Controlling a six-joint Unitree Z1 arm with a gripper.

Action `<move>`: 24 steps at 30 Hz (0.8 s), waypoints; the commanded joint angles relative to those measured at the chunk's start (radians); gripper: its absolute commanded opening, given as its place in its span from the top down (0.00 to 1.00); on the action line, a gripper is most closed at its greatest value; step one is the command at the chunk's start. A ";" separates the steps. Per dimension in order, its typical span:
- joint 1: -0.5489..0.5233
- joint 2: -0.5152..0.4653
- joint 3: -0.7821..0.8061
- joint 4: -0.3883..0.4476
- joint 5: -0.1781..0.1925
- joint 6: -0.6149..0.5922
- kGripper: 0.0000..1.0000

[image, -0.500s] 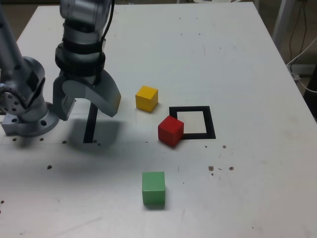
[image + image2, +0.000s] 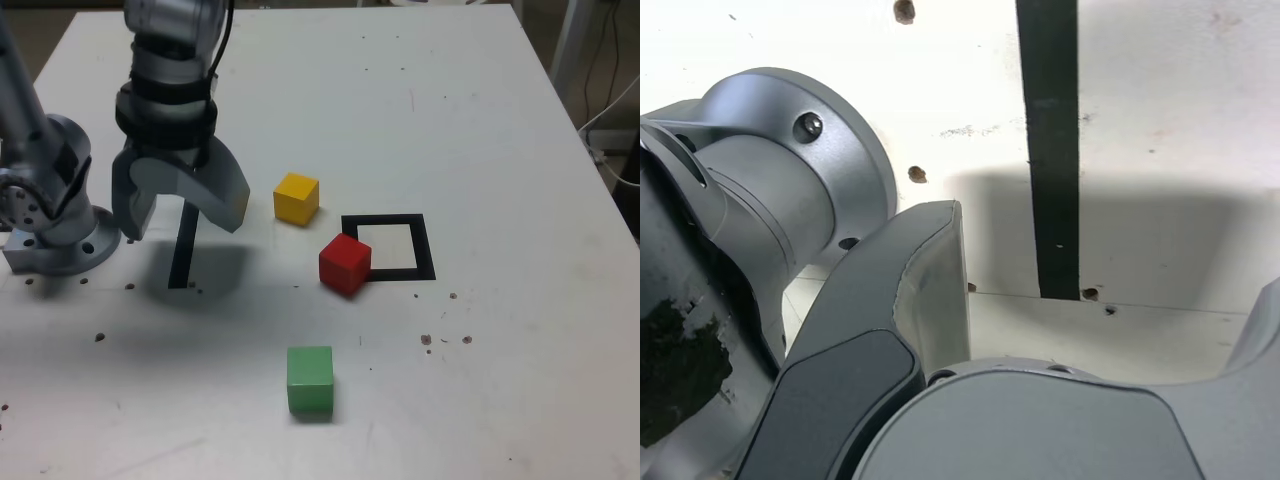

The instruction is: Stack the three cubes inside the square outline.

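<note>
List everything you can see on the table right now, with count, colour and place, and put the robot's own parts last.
yellow cube: one, yellow, just off the outline's upper corner toward the exterior view's left.
red cube: one, red, overlapping the outline's lower corner on the exterior view's left, not inside.
green cube: one, green, alone nearest the camera.
square outline: one, black frame with white centre, nothing fully inside.
black strip: one, black, under the pincer.
table: one, white, speckled with small marks.
cables: white and dark, off the table at the exterior view's right.
arm base: one, grey, at the exterior view's left.
pincer: one, grey, open, empty, above the strip.
</note>
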 commanded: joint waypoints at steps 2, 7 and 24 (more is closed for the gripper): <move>-0.016 0.010 -0.031 0.014 -0.002 0.000 0.00; -0.061 0.031 -0.101 0.044 -0.002 -0.018 0.00; -0.204 0.183 -0.430 0.207 0.072 0.030 0.00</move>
